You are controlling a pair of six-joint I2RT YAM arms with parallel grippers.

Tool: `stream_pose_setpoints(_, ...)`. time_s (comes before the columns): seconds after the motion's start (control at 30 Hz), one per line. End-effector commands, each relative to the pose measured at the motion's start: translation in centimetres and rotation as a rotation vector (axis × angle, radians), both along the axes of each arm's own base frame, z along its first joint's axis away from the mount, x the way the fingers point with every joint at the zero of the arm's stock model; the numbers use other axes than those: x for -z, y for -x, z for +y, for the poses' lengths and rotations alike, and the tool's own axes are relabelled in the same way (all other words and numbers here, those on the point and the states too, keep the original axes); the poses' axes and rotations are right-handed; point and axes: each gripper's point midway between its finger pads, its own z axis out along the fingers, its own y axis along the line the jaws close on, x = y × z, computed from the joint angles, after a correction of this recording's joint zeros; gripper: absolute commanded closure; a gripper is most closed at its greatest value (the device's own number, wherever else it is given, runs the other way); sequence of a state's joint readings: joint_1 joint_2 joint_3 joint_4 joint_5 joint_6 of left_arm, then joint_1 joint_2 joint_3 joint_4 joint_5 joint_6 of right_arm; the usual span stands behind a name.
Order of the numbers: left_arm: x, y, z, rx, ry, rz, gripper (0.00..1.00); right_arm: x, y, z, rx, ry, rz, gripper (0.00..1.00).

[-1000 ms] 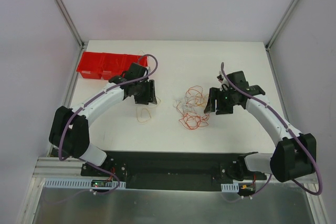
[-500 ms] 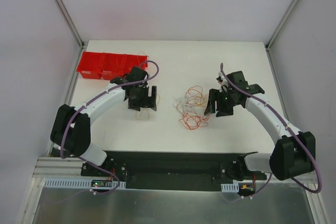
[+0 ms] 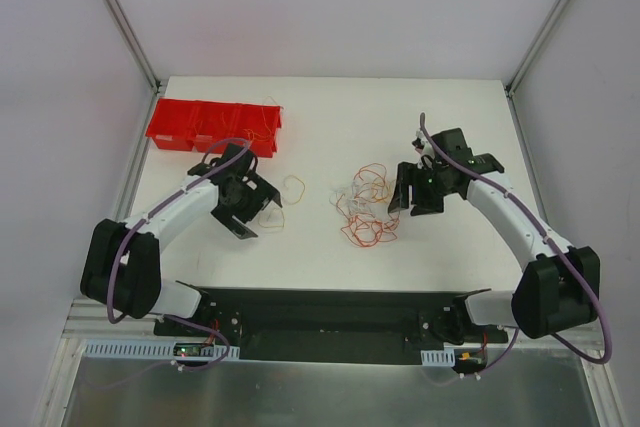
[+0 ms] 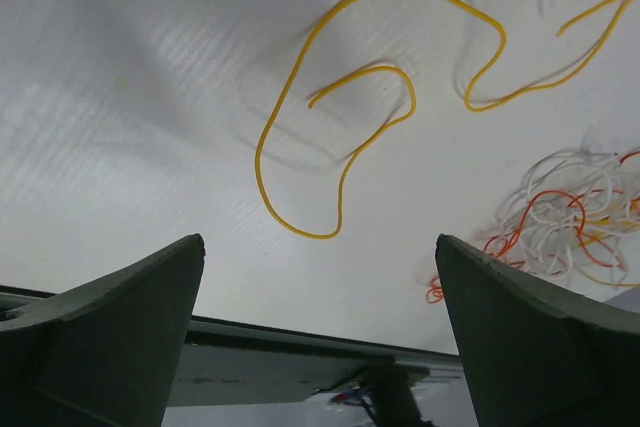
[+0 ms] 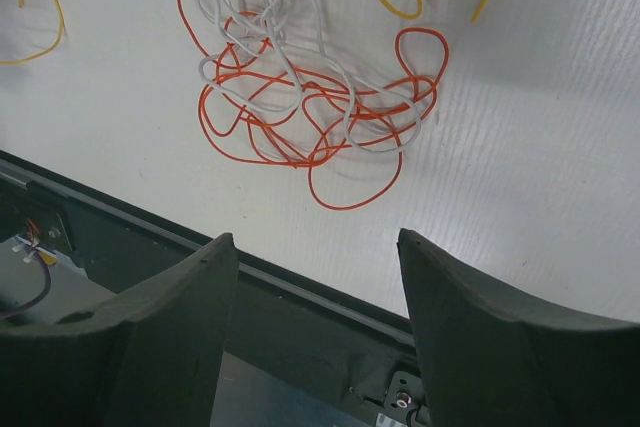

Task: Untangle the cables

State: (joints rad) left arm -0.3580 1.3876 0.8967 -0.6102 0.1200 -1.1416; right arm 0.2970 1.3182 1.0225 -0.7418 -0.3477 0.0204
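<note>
So the whole setup sits on a plain white table (image 3: 330, 107) with a faint ribbed texture you can see up close (image 4: 120, 97) (image 5: 560, 147). Tucked in the far left corner there's a red plastic bin (image 3: 190, 127), a long one split into a row of compartments, sitting right at the table's left edge. Along the near edge runs a black base plate (image 3: 320, 312) (image 4: 300, 352) (image 5: 310, 317). In front of that is a white slotted rail (image 3: 130, 349) on the left and a dull metal sheet (image 3: 320, 395). Two aluminium struts (image 3: 120, 17) (image 3: 555, 22) angle up from the back corners, with plain pale walls (image 3: 330, 7) all around.
</note>
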Motion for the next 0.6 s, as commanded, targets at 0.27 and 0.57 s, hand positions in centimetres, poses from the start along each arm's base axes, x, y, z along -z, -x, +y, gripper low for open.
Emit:
stream_pose_setpoints(0.27,2.3,-4.2,-2.1,-0.367,0.112,0.118,0.01,-2.3,-0.3,-0.4,-0.001,0.002,-0.093,0.32)
stream_pose_setpoints(0.57,4.2,-5.2,-0.9,-0.491,0.039,0.140,0.01,-2.5,-0.4,-0.5,-0.032,0.011,-0.128,0.32)
